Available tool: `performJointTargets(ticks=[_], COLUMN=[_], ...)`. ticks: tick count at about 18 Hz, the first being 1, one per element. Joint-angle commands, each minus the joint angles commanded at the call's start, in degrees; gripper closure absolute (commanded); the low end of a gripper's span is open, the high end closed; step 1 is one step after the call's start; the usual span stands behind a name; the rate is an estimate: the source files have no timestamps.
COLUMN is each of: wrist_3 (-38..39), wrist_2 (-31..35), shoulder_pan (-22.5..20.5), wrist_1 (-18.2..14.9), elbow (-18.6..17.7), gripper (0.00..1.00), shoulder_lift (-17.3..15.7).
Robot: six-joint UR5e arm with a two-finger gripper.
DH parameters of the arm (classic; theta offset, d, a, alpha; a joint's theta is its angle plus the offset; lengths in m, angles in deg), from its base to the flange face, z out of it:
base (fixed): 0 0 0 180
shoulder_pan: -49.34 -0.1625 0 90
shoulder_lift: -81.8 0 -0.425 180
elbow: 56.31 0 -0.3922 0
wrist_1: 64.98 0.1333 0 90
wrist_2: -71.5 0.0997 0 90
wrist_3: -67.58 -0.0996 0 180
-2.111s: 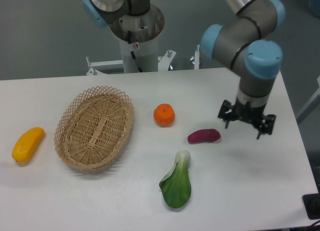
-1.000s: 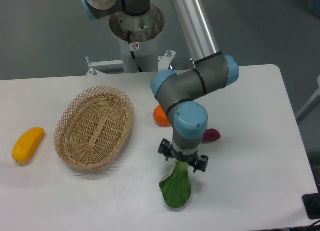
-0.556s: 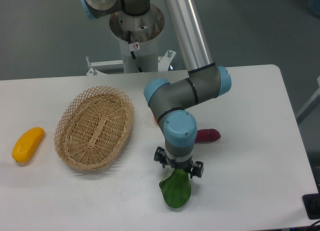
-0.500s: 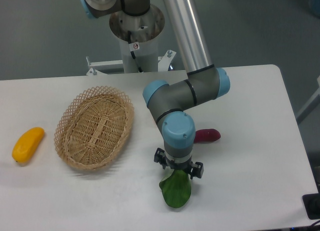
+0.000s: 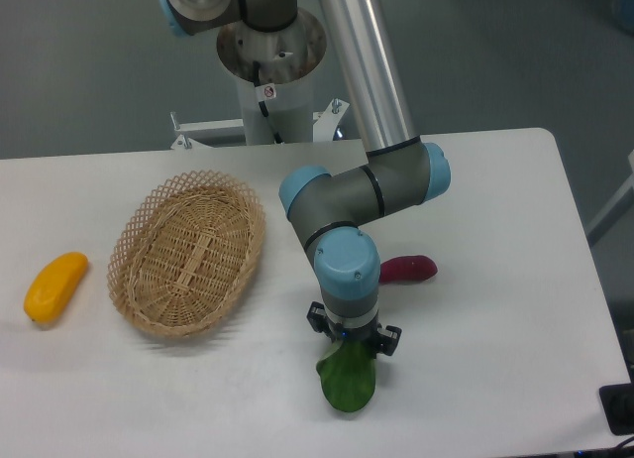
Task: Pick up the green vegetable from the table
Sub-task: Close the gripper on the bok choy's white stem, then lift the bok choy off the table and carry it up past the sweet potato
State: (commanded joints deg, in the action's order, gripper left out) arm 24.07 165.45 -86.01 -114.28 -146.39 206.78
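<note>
The green vegetable (image 5: 347, 382) lies on the white table (image 5: 495, 359) near the front edge. Only its dark green leaf shows; the pale stem end is hidden under the arm. My gripper (image 5: 350, 339) hangs straight down over that stem end, low against the table, its black fingers just visible at either side of the wrist. The fingertips are closing on the stem.
A purple sweet potato (image 5: 408, 269) lies just right of the arm. An oval wicker basket (image 5: 186, 252) sits at the left, and a yellow fruit (image 5: 54, 286) lies further left near the edge. The arm's base column (image 5: 272, 71) stands behind the table.
The arm swung from the right side of the table to above the green vegetable and has sunk lower over its stem end. An orange fruit seen earlier is now hidden behind the arm.
</note>
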Motion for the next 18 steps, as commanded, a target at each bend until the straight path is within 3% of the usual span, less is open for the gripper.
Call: performJointTargets(ticks=[8,14,18], wrist_3=[-1.05,-6.31,-11.67], wrist_2=[-0.17,-1.75,-4.39], shoulder_pan=[-1.49,-5.88,-10.19], wrist_1=[-0.88,-1.14,-6.93], elbow=[-0.09,0.00,0.96], gripper=[0.76,0.74,0.73], shoulder_lift=[-3.34,-7.64,-10.37])
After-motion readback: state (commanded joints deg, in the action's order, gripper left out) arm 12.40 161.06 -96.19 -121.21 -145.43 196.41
